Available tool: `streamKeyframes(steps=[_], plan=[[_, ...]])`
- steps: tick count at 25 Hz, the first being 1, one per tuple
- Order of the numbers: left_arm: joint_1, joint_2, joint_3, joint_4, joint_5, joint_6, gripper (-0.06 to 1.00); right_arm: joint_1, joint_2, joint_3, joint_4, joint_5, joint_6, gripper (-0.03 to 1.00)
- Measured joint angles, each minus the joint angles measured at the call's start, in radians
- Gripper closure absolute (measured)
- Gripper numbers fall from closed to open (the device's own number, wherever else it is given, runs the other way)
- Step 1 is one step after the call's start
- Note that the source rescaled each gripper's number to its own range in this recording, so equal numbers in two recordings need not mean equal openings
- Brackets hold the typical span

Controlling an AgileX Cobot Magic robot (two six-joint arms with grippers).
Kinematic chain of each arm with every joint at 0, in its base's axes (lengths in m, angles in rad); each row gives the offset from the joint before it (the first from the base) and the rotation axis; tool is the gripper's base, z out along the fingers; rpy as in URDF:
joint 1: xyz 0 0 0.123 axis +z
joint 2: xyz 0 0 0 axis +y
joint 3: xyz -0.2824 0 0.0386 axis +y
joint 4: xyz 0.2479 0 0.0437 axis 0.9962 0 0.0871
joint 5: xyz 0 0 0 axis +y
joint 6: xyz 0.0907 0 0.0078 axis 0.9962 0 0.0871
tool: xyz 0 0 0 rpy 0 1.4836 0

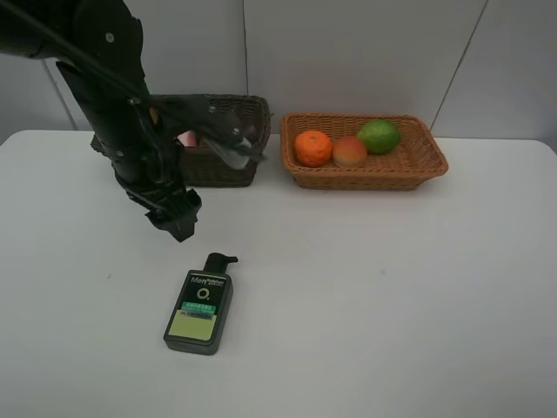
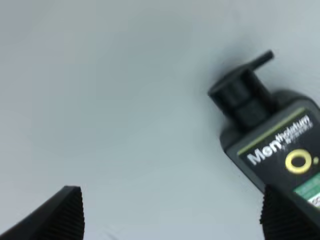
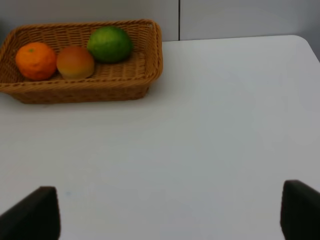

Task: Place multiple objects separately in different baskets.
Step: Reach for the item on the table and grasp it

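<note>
A dark pump bottle (image 1: 200, 305) with a green label lies flat on the white table, its pump head pointing away from the front edge. My left gripper (image 1: 180, 225) hovers open just beyond and left of it. In the left wrist view the bottle (image 2: 275, 135) lies partly in front of one fingertip (image 2: 287, 215), and nothing sits between the fingers of the left gripper (image 2: 172, 220). The light tan basket (image 1: 418, 161) holds an orange (image 1: 313, 148), a peach-like fruit (image 1: 350, 151) and a green fruit (image 1: 379, 137). The right gripper (image 3: 167, 215) stands open over bare table.
The dark brown basket (image 1: 248, 113) stands at the back, partly hidden by my left arm (image 1: 122, 104). A bit of pink (image 1: 187, 138) shows inside it. A grey wall runs behind both baskets.
</note>
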Motion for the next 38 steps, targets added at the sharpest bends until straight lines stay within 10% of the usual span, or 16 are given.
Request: streamKeyframes(steps=[6, 9, 16, 25, 38], plan=[[-0.04, 0.0, 0.0, -0.002, 0.025, 0.759, 0.02, 0.0, 0.0, 0.0, 0.0, 0.0, 0.0, 0.11], [-0.04, 0.0, 0.0, -0.001, 0.02, 0.98, 0.02, 0.0, 0.0, 0.0, 0.0, 0.0, 0.0, 0.11], [-0.069, 0.0, 0.026, -0.019, -0.009, 1.115, 0.02, 0.0, 0.0, 0.0, 0.0, 0.0, 0.0, 0.11], [-0.137, 0.0, 0.103, -0.004, -0.064, 1.588, 0.02, 0.0, 0.0, 0.0, 0.0, 0.0, 0.0, 0.11], [-0.148, 0.064, 0.105, 0.163, -0.165, 1.684, 0.02, 0.0, 0.0, 0.0, 0.0, 0.0, 0.0, 0.11]])
